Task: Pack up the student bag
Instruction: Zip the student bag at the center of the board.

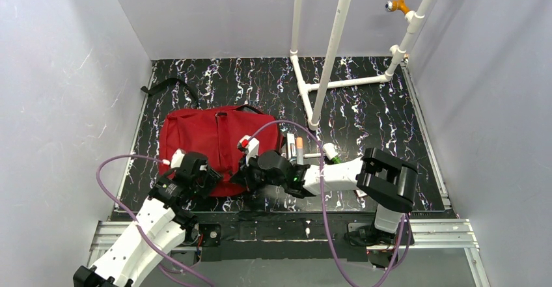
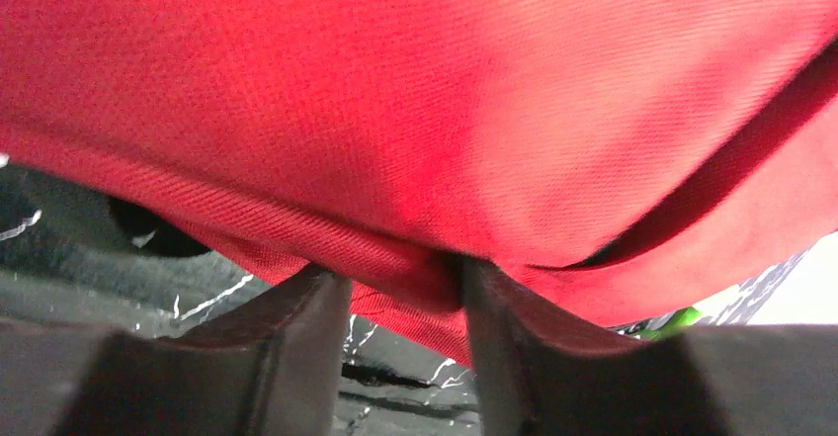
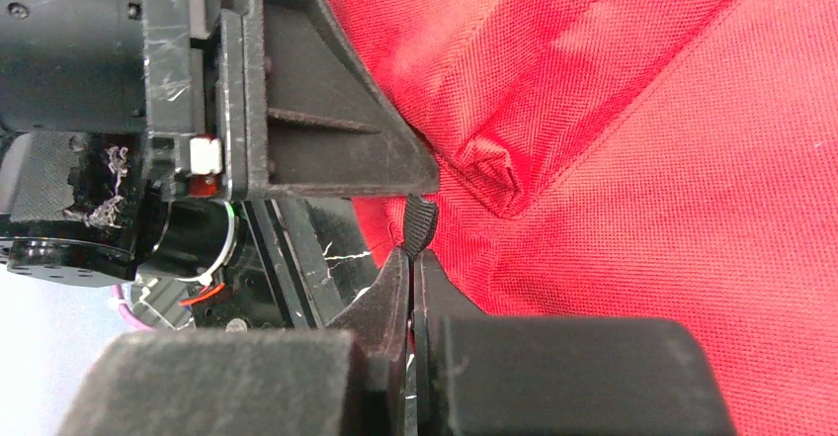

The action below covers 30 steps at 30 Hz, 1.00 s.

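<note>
Overhead view: shows the student bag [image 1: 215,140], red, lying on the left half of the black marbled table [image 1: 371,111], with a black strap [image 1: 166,84] trailing off its far left corner; places the left gripper [image 1: 207,176] at the bag's near edge and the right gripper [image 1: 244,177] just beside it, at the near right corner; lists markers [image 1: 298,149] just right of the bag and a white pipe frame [image 1: 333,46] standing at the far right. Left wrist view: shows red fabric filling the upper frame and one fold of the bag's edge bunched between the two dark fingers [image 2: 296,357], touching both, jaws set narrow around it. Right wrist view: shows jaws pressed together, pinching a small black tab [image 3: 420,220] at the bag's seam; shows a finger [image 3: 326,120] of the left gripper at upper left, tip against a bunched fold.
</note>
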{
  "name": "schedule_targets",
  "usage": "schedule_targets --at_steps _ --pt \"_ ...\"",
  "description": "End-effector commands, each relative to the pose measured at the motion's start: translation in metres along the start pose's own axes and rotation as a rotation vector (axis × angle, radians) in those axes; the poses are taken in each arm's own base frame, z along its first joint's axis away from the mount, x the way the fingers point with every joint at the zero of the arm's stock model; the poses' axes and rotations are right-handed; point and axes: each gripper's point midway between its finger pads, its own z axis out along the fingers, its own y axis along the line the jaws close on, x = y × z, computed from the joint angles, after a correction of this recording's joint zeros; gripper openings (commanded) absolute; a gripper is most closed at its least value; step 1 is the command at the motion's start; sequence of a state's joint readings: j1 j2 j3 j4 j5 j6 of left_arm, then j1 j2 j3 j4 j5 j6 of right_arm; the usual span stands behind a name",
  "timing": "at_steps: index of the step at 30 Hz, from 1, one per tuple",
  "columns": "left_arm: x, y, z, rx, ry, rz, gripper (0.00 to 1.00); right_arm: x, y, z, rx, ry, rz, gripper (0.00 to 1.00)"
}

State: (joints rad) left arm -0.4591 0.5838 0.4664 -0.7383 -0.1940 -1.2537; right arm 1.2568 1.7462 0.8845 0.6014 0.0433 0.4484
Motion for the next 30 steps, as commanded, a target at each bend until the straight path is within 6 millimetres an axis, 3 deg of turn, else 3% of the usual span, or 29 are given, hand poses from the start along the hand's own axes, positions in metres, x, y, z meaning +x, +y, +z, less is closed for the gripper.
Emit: schedule_targets --at_steps 1,4,9,13,15,18,22,23,24,26,28,30 --pt "-0.012 -0.015 0.008 0.032 -0.055 -0.009 0.26 -0.039 0.017 -0.011 -0.047 -0.103 0.003 0.01" --pt "-0.026 0.011 0.009 -0.082 -0.144 0.015 0.00 -0.041 -0.001 -0.022 0.057 -0.110 -0.009 0.01" --pt "-0.059 0.034 0.003 -0.165 -0.333 0.067 0.00 -0.043 -0.035 -0.063 0.197 -0.157 0.020 0.01" --pt "-0.079 0.041 -0.007 -0.192 -0.436 0.117 0.00 -0.037 -0.082 -0.105 0.344 -0.180 0.074 0.01" --pt "-0.086 0.041 -0.011 -0.198 -0.468 0.145 0.00 -0.044 -0.098 -0.128 0.392 -0.216 0.092 0.01" --pt "-0.091 0.034 -0.014 -0.190 -0.475 0.200 0.00 -0.055 -0.098 -0.139 0.377 -0.241 0.084 0.01" --pt "-0.083 0.014 -0.012 -0.162 -0.392 0.272 0.00 -0.058 -0.074 -0.121 0.237 -0.202 0.079 0.01" --pt "-0.080 0.011 -0.013 -0.157 -0.363 0.295 0.03 -0.058 -0.070 -0.118 0.213 -0.200 0.077 0.01" --pt "-0.076 0.007 -0.015 -0.147 -0.330 0.313 0.11 -0.059 -0.068 -0.116 0.201 -0.202 0.078 0.01" --pt "-0.065 -0.006 -0.024 -0.064 -0.261 0.357 0.36 -0.063 -0.064 -0.114 0.181 -0.219 0.079 0.01" --pt "-0.055 -0.027 -0.040 0.094 -0.222 0.399 0.56 -0.066 -0.060 -0.113 0.162 -0.222 0.073 0.01" --pt "-0.046 -0.055 -0.065 0.320 -0.218 0.453 0.69 -0.068 -0.056 -0.111 0.140 -0.218 0.068 0.01"
